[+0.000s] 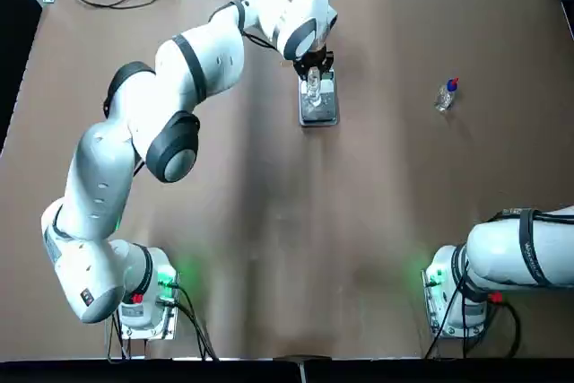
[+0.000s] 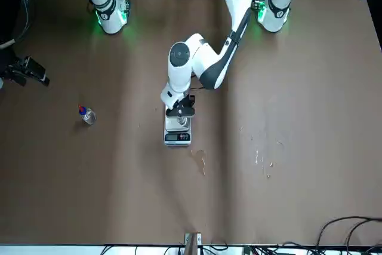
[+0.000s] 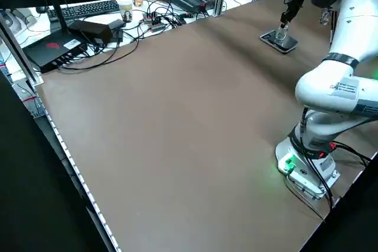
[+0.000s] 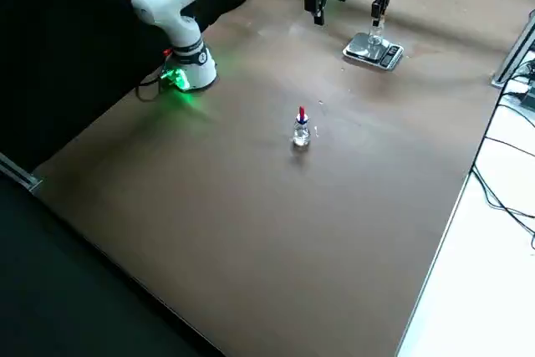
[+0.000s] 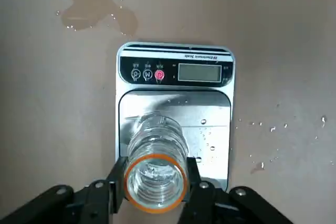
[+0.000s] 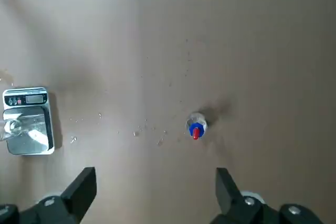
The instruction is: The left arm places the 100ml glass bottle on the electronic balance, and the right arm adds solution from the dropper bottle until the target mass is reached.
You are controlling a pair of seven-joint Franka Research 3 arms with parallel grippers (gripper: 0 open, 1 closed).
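- Left end effector (image 5: 156, 195) pinching the 100ml glass bottle (image 5: 156, 169) by its neck, upright over the shiny pan of the electronic balance (image 5: 175, 74), so it lands centred.
- Right end effector (image 6: 155, 195) spread wide, high above the desk (image 1: 269, 221), looking down on the dropper bottle (image 6: 196, 127) (standing well apart from the balance).
- Button markings too small to read; display blank.

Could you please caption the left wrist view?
Left hand grips the glass bottle over the electronic balance.
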